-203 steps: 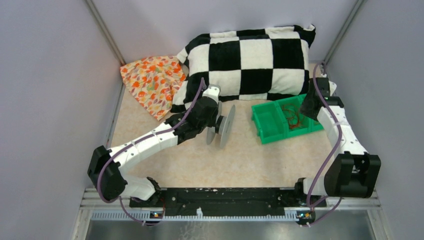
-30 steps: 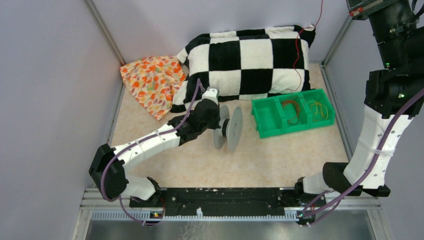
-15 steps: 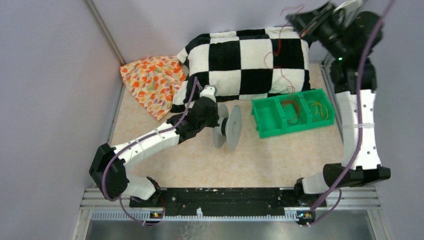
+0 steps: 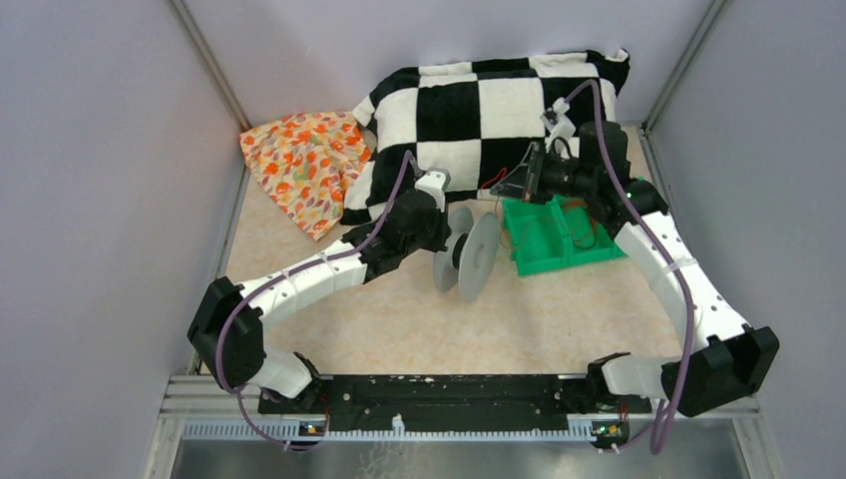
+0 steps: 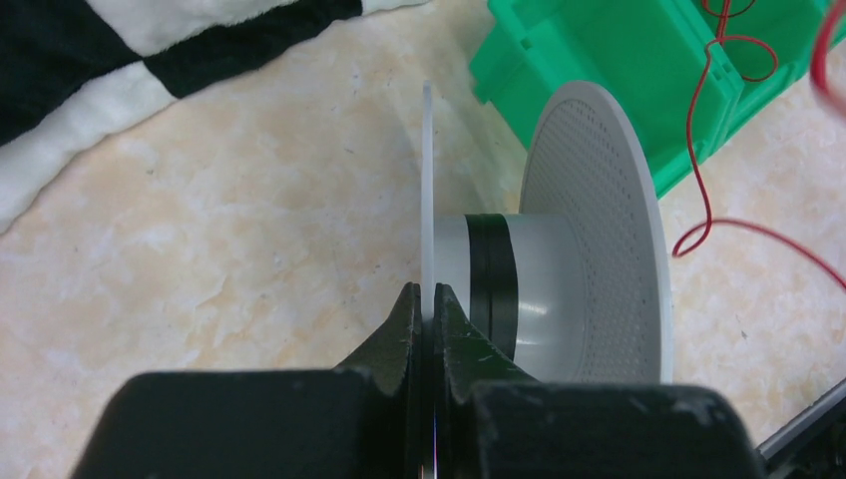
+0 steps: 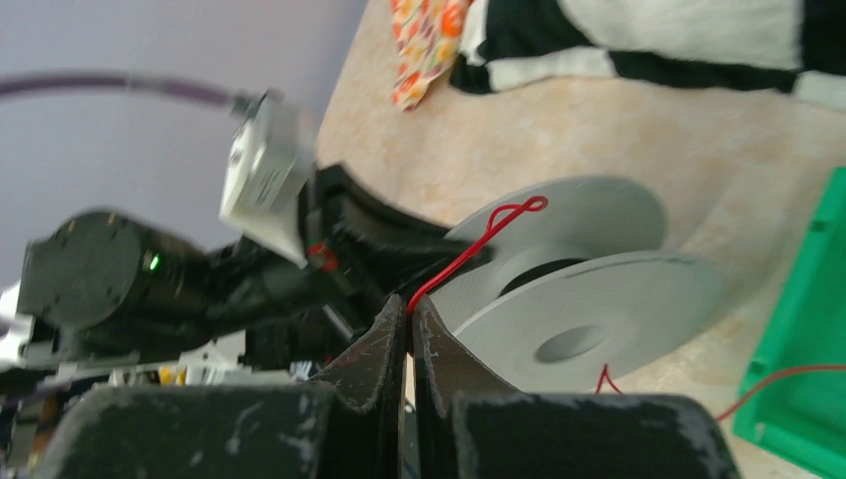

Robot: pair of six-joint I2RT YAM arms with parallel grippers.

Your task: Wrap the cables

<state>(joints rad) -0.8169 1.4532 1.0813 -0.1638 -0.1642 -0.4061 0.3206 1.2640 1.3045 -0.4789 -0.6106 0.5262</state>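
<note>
A grey spool (image 4: 469, 254) stands on edge on the table, with a dark band on its hub (image 5: 494, 279). My left gripper (image 4: 439, 238) is shut on the spool's thin left flange (image 5: 426, 200); the grip point shows in the left wrist view (image 5: 426, 299). My right gripper (image 4: 517, 182) hovers just right of the spool, shut on a thin red cable (image 6: 479, 244). The cable's looped end sticks out past the right gripper's fingertips (image 6: 409, 304) toward the spool. The cable trails down beside the spool (image 5: 698, 150) toward the green bin (image 4: 544, 244). More red wires lie in the bin (image 5: 743, 45).
A black-and-white checkered pillow (image 4: 499, 110) lies at the back, with an orange floral cloth (image 4: 304, 160) to its left. The right arm covers much of the green bin. Grey walls close in both sides.
My right arm has swung down from high at the back right, carrying the red cable, to just above the bin beside the spool. The left gripper and spool shifted slightly right.
</note>
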